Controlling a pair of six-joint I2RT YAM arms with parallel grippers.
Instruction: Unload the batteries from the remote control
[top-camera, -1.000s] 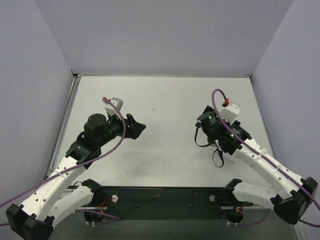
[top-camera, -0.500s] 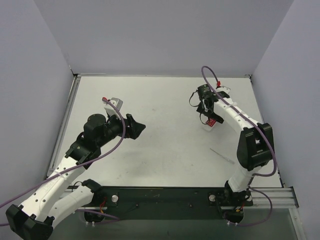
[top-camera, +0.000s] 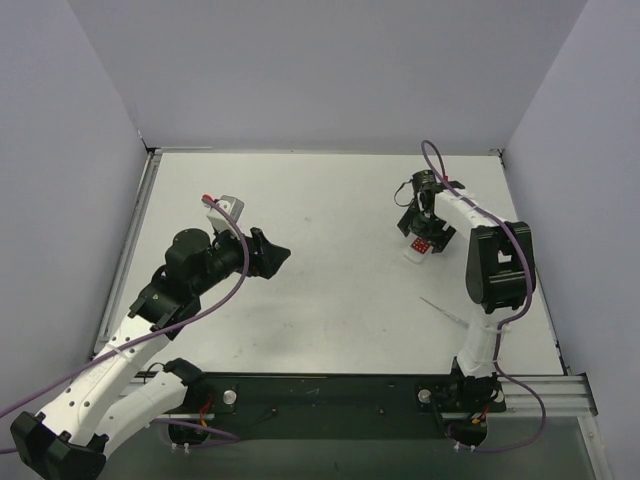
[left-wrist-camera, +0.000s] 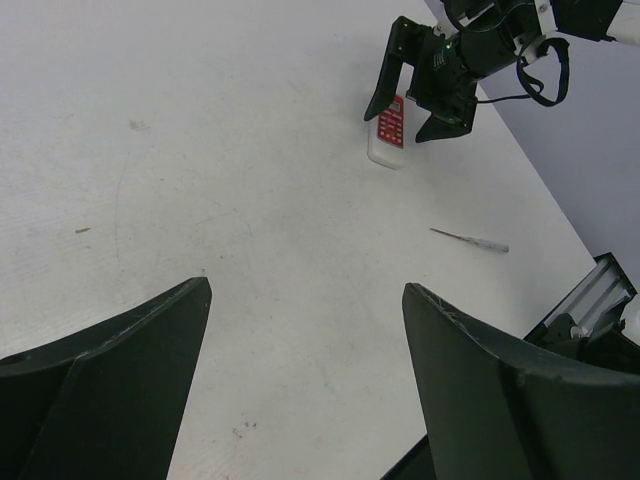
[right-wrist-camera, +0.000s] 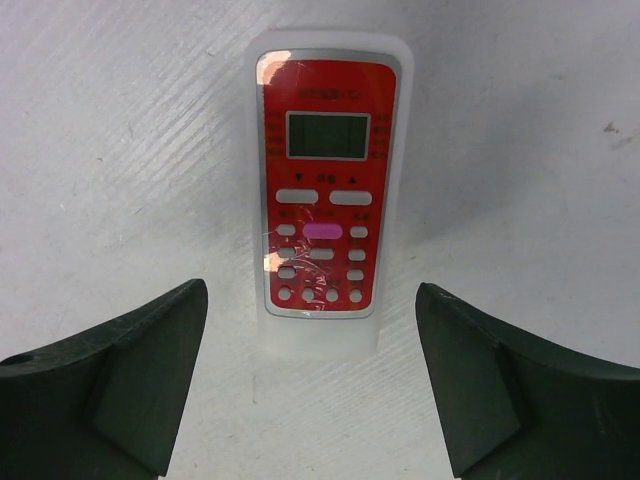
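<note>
From where I stand, the remote (right-wrist-camera: 325, 235) lies face up on the white worktop (top-camera: 330, 200), far right of the middle. Its red button panel and small screen point at the ceiling. Its back is flat against the surface, so the batteries are hidden from me.

The right claw (top-camera: 421, 228) hangs directly above the remote with its fingers (right-wrist-camera: 120, 370) spread apart. One finger stands on each side of the white casing, with bare worktop showing between each finger and the remote. It grips nothing.

The left claw (left-wrist-camera: 305, 330) is well apart from all that, over the left half of the worktop. Its jaws are also wide apart and empty, and they face across towards the remote.

Nearer the arm bases than the remote, on the right, a thin pale sliver (left-wrist-camera: 470, 240) lies alone on the worktop. It may be a slim tool, but it is too small for me to be sure.
</note>
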